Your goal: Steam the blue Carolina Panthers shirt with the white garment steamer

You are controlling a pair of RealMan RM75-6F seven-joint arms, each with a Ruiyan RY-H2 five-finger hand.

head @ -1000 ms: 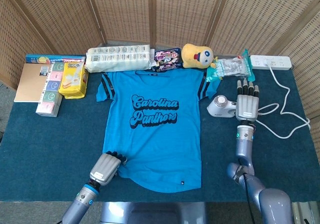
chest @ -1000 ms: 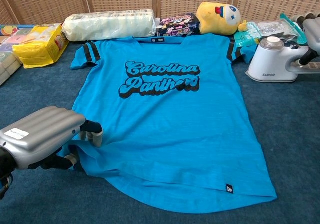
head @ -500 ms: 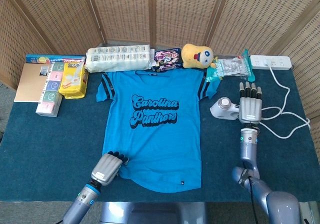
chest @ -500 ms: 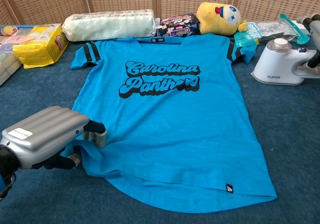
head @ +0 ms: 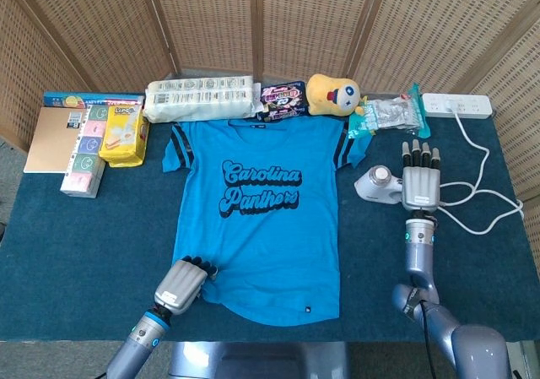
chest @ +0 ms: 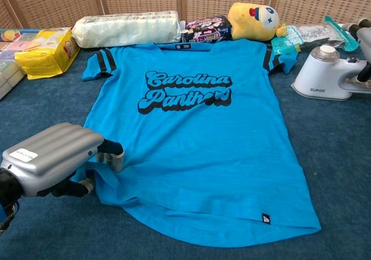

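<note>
The blue Carolina Panthers shirt lies flat on the dark blue table, print up. My left hand grips the shirt's bottom-left hem, and the cloth bunches under its curled fingers. The white garment steamer stands on the table, right of the shirt's right sleeve. My right hand lies over the steamer's handle with fingers stretched forward and the thumb down against the handle. The chest view cuts most of this hand off.
Along the far edge sit a tissue pack, snack bags, a yellow plush toy and plastic bags. Boxes and a yellow pack are at the far left. A power strip and white cord are near the right hand.
The steamer and my right hand have shifted together slightly to the right and toward me. My left hand keeps its hold on the hem, almost unmoved.
</note>
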